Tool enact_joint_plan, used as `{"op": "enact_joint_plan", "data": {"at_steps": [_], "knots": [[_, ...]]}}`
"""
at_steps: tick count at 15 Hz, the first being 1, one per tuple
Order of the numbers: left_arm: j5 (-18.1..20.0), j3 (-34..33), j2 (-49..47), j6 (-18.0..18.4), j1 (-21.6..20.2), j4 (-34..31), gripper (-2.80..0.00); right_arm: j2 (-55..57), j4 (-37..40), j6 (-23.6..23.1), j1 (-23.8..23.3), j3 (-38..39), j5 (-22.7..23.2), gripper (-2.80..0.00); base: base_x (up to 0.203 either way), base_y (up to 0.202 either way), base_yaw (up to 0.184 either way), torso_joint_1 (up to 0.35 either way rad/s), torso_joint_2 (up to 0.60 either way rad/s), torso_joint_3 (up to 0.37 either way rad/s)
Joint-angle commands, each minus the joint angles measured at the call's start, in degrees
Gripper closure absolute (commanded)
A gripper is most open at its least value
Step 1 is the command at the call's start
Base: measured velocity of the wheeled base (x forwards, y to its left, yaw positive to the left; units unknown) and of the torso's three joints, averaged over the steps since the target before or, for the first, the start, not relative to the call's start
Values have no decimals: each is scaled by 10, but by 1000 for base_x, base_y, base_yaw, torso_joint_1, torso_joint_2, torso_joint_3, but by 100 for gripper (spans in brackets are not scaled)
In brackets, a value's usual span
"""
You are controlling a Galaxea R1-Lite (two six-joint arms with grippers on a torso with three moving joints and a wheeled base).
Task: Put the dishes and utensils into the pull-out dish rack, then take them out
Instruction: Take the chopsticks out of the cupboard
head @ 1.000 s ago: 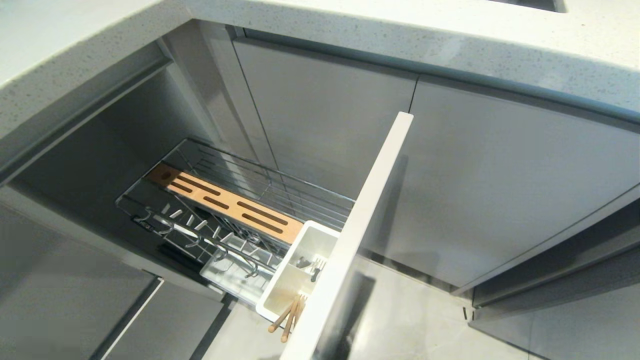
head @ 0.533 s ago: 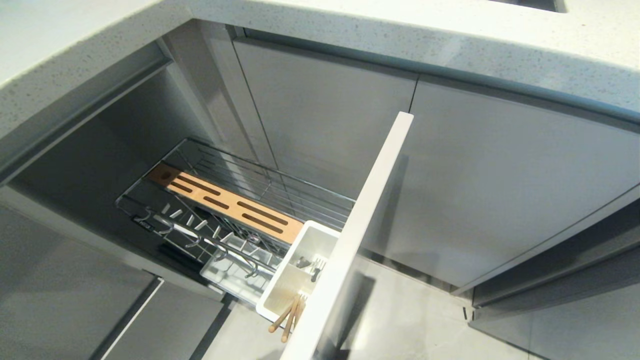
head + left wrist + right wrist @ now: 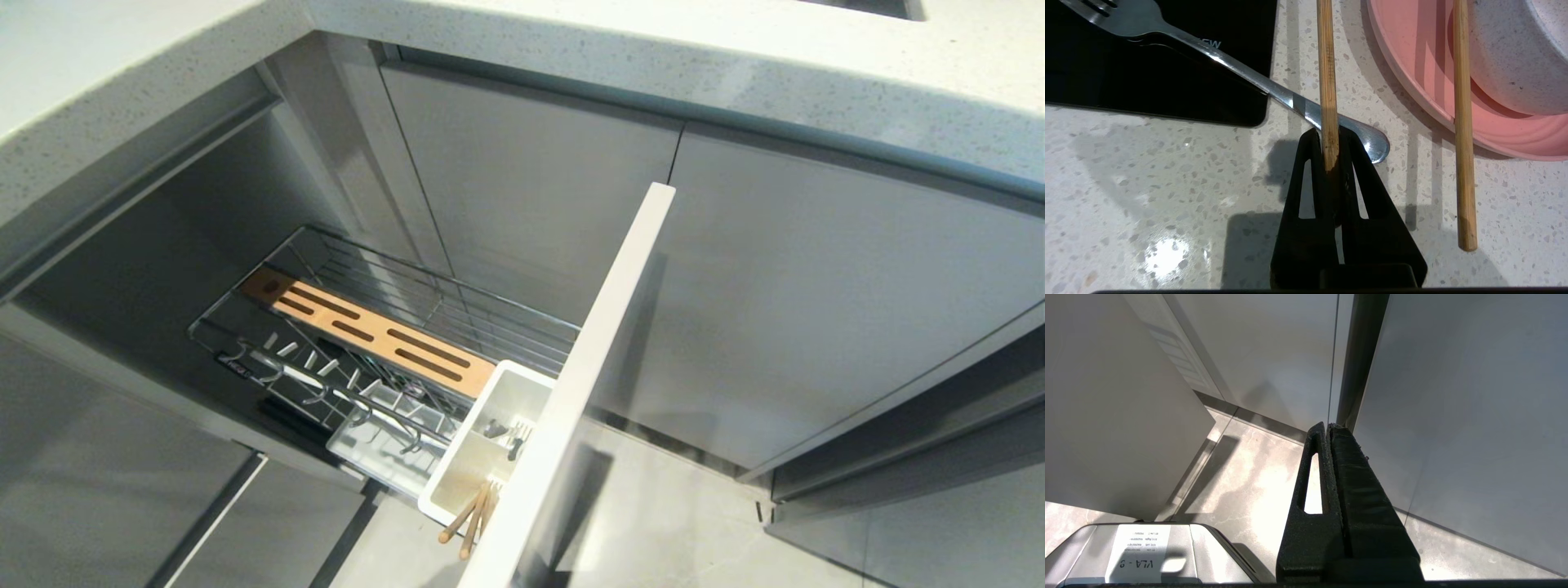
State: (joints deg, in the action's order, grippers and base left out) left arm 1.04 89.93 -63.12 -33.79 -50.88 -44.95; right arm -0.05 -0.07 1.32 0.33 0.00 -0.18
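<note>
The left end effector [image 3: 1331,163] is clamped on one light-wood chopstick [image 3: 1327,81] near its end, above the speckled surface [image 3: 1147,183]. Just beside it lies a second chopstick [image 3: 1464,163], its far part resting across the pink plate [image 3: 1412,61], which carries the white bowl [image 3: 1515,61]. A metal utensil [image 3: 1274,92] passes under the held stick. The stick looks light, stiff and slippery; gripped at the end it may swivel. The pull-out dish rack [image 3: 408,327] stands open below, a wooden pair [image 3: 469,518] in its caddy [image 3: 498,425]. The right end effector [image 3: 1331,428], pressed together, hangs by the cabinet doors [image 3: 1453,416].

Left gripper [image 3: 1330,136] fingers [image 3: 1312,183] pinched together over the countertop; right gripper [image 3: 1327,426] fingers pressed flat, floorward.
</note>
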Motion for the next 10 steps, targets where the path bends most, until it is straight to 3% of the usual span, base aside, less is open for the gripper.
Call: {"op": "enact_joint_plan", "data": {"at_steps": [1,5,10], "knots": [[2,3,-13,-2,6,-2,0,0,0,0,0,1,0,0,0,0,0,0,0,0],[2,13,-16,10,13,-1,0,0,0,0,0,1,0,0,0,0,0,0,0,0],[4,21,-21,11,54,-1,0,0,0,0,0,1,0,0,0,0,0,0,0,0]]}}
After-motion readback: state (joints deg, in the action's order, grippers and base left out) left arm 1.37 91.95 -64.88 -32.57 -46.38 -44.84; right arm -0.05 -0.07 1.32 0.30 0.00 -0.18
